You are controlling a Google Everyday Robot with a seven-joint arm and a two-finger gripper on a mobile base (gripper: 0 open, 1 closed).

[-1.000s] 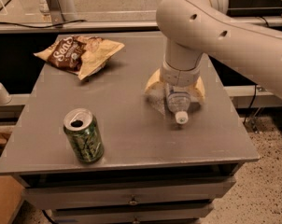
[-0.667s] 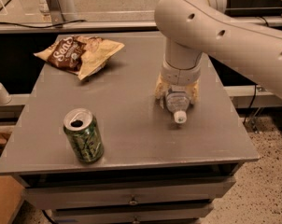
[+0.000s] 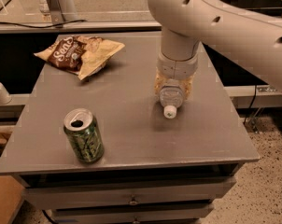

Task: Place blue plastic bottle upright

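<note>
The blue plastic bottle (image 3: 171,98) is a small clear bottle with a white cap (image 3: 170,111). It lies tilted on the right half of the grey table (image 3: 131,120), cap pointing to the front edge. My gripper (image 3: 173,88) comes straight down from the big white arm (image 3: 215,22). Its yellowish fingers (image 3: 158,84) sit on both sides of the bottle's body and are shut on it. The bottle's far end is hidden under the wrist.
A green soda can (image 3: 84,135) stands upright at the front left of the table. A crumpled chip bag (image 3: 80,52) lies at the back left. The table's right edge is close to the bottle. A drawer front sits below the tabletop.
The fingers were spread wide around the bottle and have closed in on it. The bottle stays in about the same place, cap still toward the front.
</note>
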